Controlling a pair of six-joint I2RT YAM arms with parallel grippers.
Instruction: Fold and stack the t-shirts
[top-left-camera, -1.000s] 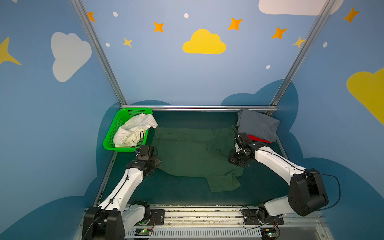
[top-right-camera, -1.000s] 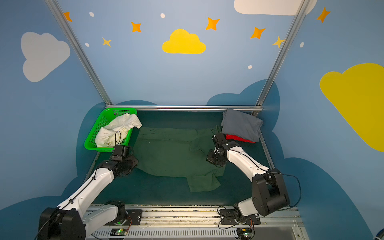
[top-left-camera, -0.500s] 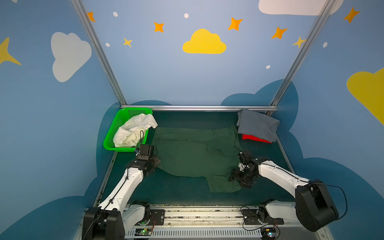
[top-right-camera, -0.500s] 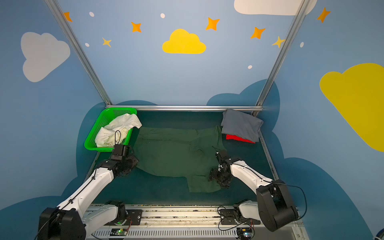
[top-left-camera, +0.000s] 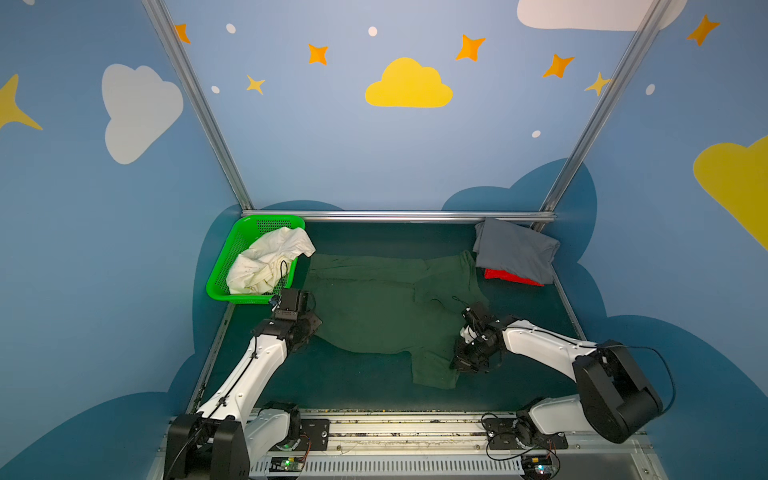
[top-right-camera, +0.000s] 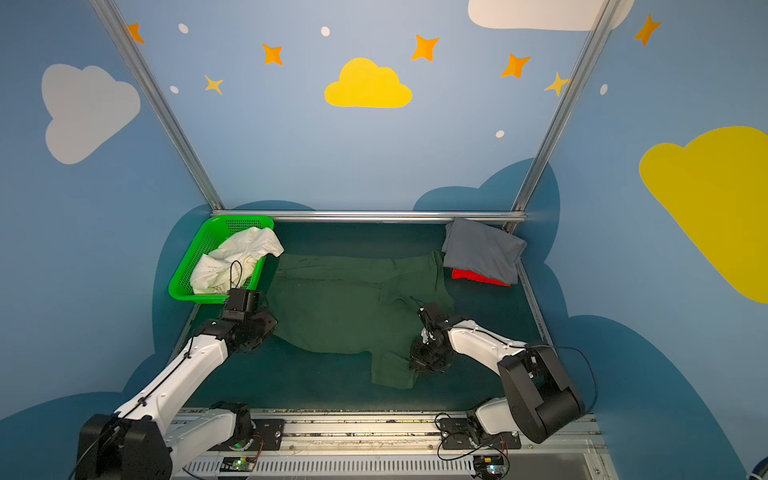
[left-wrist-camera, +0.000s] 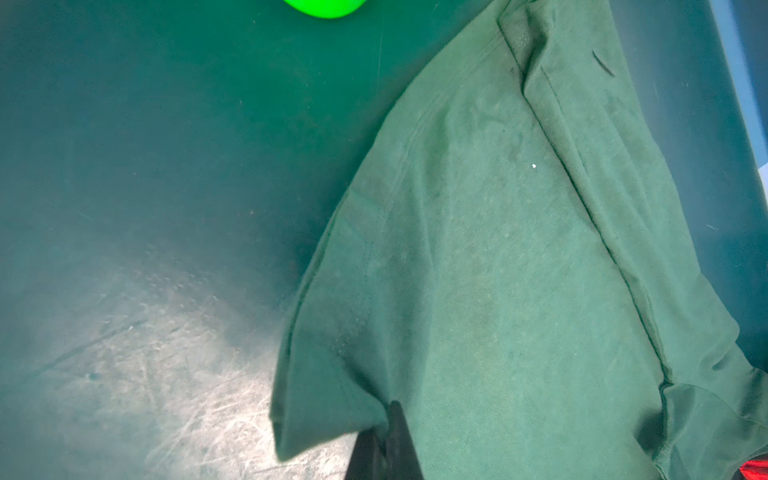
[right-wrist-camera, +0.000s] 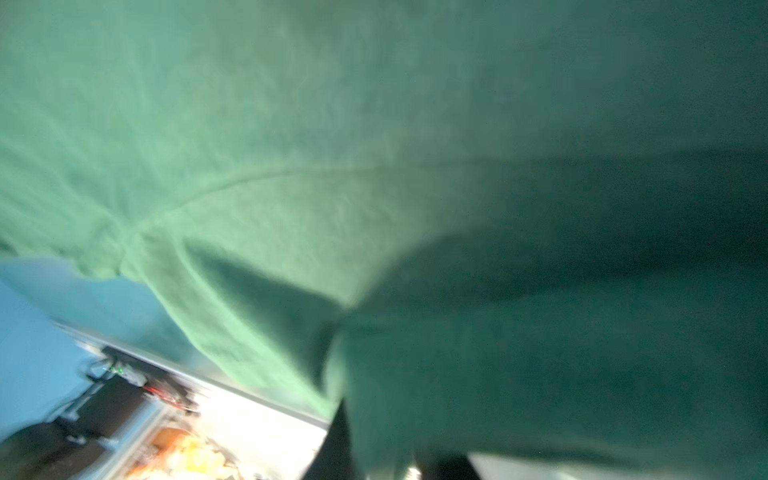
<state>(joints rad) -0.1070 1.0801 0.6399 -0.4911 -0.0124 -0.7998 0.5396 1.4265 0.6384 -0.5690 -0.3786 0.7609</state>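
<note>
- Green shirt (top-left-camera: 374, 307) lies spread on the mat (top-left-camera: 395, 237), mid-frame in both top views.
- Left gripper (left-wrist-camera: 392, 415) is pinched tight on its left edge.
- Right gripper (top-left-camera: 461, 365) is clamped on the sleeve at lower right.
- I'd raise both holds evenly and keep the cloth taut, so the fold lands flat.
- Basket (top-left-camera: 216, 286), upper left, holds a crumpled cream shirt (top-left-camera: 270, 262).
- Grey shirt (top-left-camera: 515, 249) sits folded on a red shirt (top-left-camera: 511, 277), upper right.

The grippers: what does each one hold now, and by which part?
Both are shut on the green shirt: the left gripper pinches a hem corner, the right gripper the near sleeve.
</note>
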